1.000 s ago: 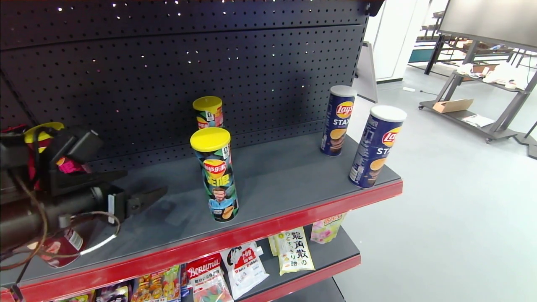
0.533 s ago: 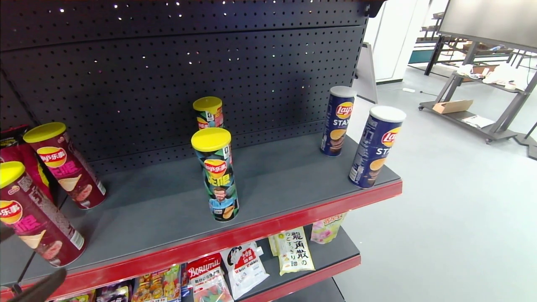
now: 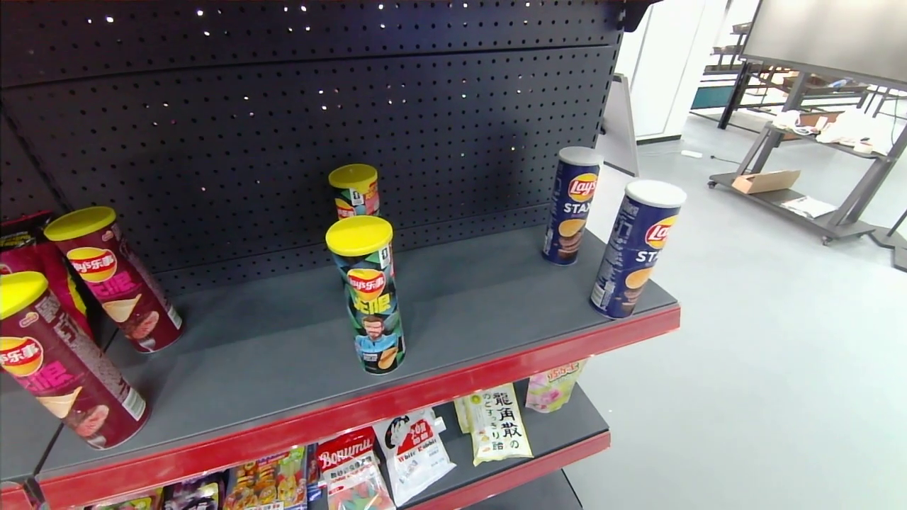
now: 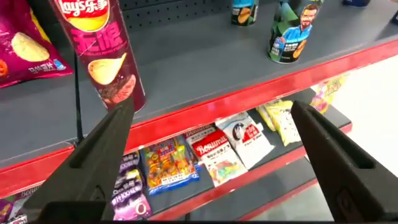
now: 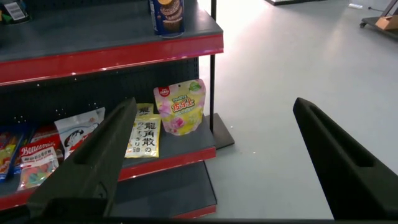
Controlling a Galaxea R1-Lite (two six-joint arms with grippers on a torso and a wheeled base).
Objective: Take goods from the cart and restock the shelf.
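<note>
Left end effector (image 4: 211, 158) spread, empty, facing maroon chip can (image 4: 102, 56) on shelf (image 3: 460, 297). Right end effector (image 5: 208, 162) spread, empty, low at shelf's right end.

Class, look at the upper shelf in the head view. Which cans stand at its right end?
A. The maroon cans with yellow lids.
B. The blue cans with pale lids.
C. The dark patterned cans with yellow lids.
B: the front blue can and the rear blue can stand at the right end of the shelf; the maroon cans are at its left end.
</note>
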